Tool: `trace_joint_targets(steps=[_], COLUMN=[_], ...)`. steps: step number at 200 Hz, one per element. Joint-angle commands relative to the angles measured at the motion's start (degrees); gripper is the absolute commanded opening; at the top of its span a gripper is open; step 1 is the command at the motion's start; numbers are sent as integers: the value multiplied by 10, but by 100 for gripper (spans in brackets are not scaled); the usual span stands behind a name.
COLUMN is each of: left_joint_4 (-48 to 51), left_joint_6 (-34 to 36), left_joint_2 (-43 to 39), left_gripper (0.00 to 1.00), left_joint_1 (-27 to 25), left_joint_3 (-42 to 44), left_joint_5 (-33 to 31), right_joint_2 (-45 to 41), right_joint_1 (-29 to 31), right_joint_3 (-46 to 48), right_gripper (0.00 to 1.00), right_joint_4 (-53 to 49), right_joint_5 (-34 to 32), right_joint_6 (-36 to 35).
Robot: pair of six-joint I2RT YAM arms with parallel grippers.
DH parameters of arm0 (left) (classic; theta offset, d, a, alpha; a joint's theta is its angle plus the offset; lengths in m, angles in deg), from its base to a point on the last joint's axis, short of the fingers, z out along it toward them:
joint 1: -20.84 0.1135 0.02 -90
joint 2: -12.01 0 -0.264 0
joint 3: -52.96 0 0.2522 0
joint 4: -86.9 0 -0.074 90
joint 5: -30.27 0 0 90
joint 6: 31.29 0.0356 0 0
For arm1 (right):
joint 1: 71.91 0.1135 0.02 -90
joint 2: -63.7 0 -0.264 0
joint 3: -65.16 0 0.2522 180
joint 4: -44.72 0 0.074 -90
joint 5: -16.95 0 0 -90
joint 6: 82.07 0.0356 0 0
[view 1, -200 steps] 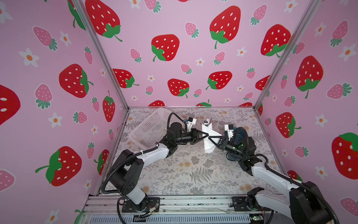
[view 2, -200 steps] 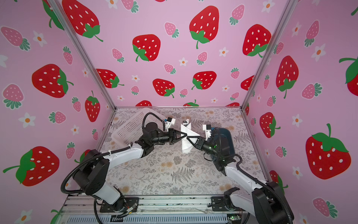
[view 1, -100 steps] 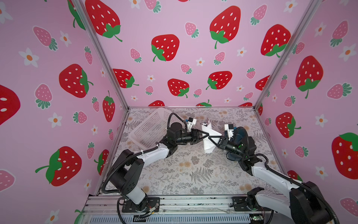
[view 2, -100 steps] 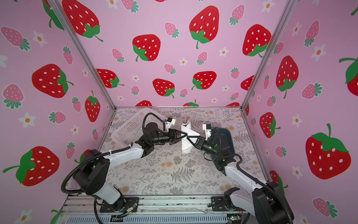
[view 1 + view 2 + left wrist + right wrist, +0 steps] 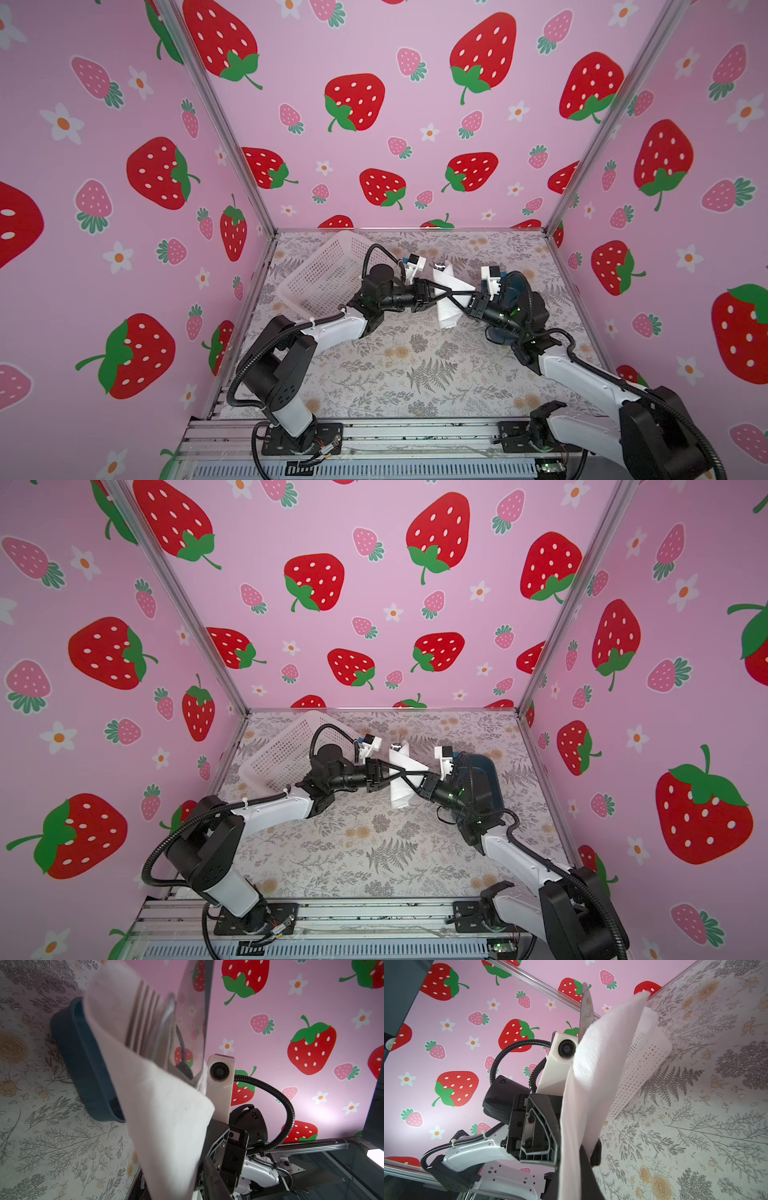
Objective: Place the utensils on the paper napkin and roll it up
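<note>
Pinching paper napkin (image 5: pixel 447 316), right gripper (image 5: pixel 466 297), left gripper (image 5: pixel 439 293) opposite, open tabletop (image 5: pixel 415 368) nearer

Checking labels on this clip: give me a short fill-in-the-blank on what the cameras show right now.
1. The rolled paper napkin holds a knife and a ____.
2. The right gripper is ____ on the paper napkin.
3. The perforated basket is ____ in colour.
4. The dark blue tub stands on the robot's ____ side.
Missing words: fork; shut; white; right.
</note>
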Motion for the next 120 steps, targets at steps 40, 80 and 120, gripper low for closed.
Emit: trace_joint_targets(steps=[40,80,120], left_joint_4=[-43,-49,-59], left_joint_6=[-13,-9,-1], left_joint_2=[-12,-21,-35], left_gripper=[20,16,13], left_joint_1=[-2,-3,-3], left_joint_3=[-9,-7,-4], left_joint_5=[0,-6,-15], right_joint_2=[-16,-23,-33], right_joint_1=[3,4,4], right_joint_3=[-16,-17,-28], right_gripper=[11,13,17], right_joint_4=[35,34,34], right_joint_5=[7,10,16], right_joint_6=[4,5,7])
